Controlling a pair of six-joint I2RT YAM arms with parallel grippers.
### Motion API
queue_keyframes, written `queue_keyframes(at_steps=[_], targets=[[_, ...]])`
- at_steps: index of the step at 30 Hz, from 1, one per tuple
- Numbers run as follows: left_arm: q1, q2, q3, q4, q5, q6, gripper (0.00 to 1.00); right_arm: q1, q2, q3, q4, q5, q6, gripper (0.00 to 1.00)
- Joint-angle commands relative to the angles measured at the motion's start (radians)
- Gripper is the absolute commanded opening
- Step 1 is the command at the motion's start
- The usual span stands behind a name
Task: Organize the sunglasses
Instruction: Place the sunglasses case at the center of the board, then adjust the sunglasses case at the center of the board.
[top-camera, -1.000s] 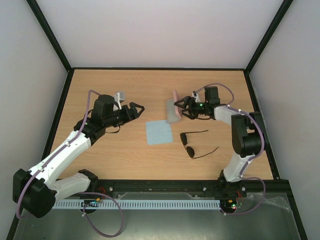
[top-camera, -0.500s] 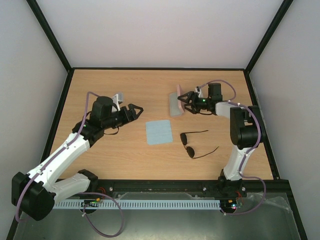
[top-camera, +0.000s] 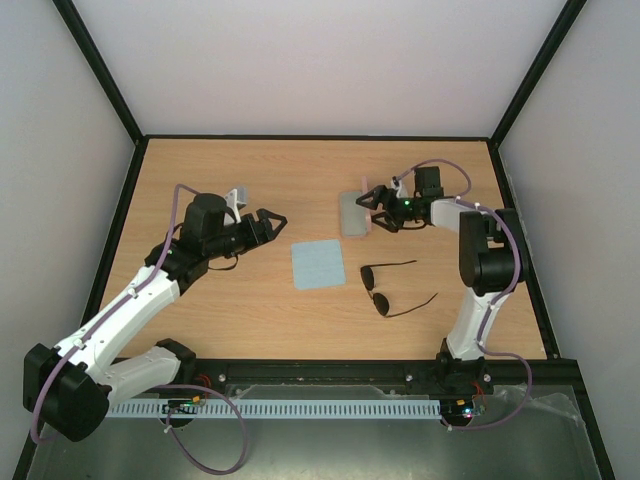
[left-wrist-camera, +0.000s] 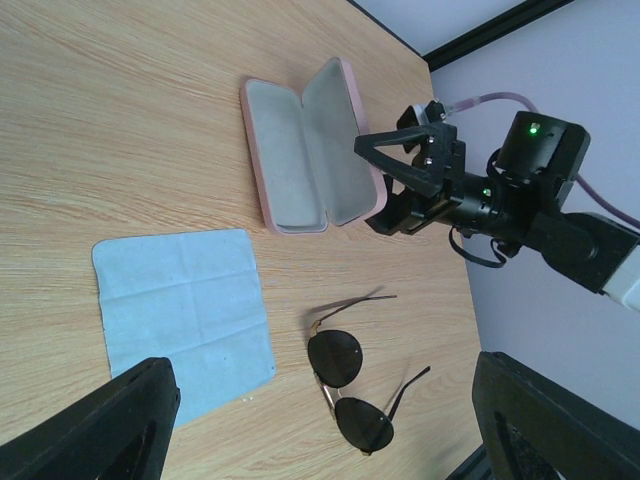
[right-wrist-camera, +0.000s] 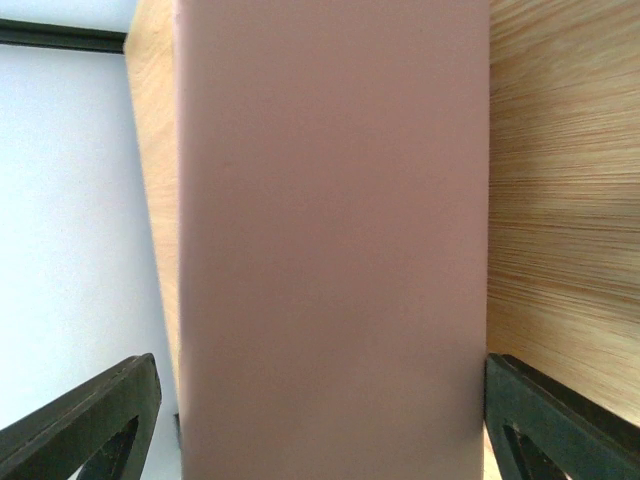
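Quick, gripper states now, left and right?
Left gripper: open, holding nothing.
Right gripper: open, right at the lid of the open case, not gripping it.

The left arm (top-camera: 130, 300) stretches far and to the right. The left gripper (top-camera: 271, 221) points right, jaws wide apart. The right arm (top-camera: 482, 275) folds back toward the left. The right gripper (top-camera: 369, 209) points left, jaws spread wide too.
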Motion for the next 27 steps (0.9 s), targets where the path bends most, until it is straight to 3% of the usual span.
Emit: queue_keyframes(at_steps=[1,12,22,25,27], targets=[[0.006,-0.022,-0.016,0.010,0.020,0.007,0.84,-0.004,-0.078,0.074,-0.215,0.101,-0.120,0.90],[0.006,-0.034,-0.032,0.018,0.025,0.003,0.83,0.077,-0.040,0.332,-0.584,0.529,-0.273,0.88],[0.009,-0.055,-0.040,0.008,0.022,0.003,0.83,0.149,0.065,0.458,-0.729,0.804,-0.311,0.78],[0.010,-0.052,-0.040,0.009,0.026,0.005,0.84,0.161,0.094,0.479,-0.745,0.831,-0.320,0.72],[0.010,-0.051,-0.040,0.009,0.028,0.007,0.84,0.174,0.108,0.497,-0.750,0.838,-0.334,0.59]])
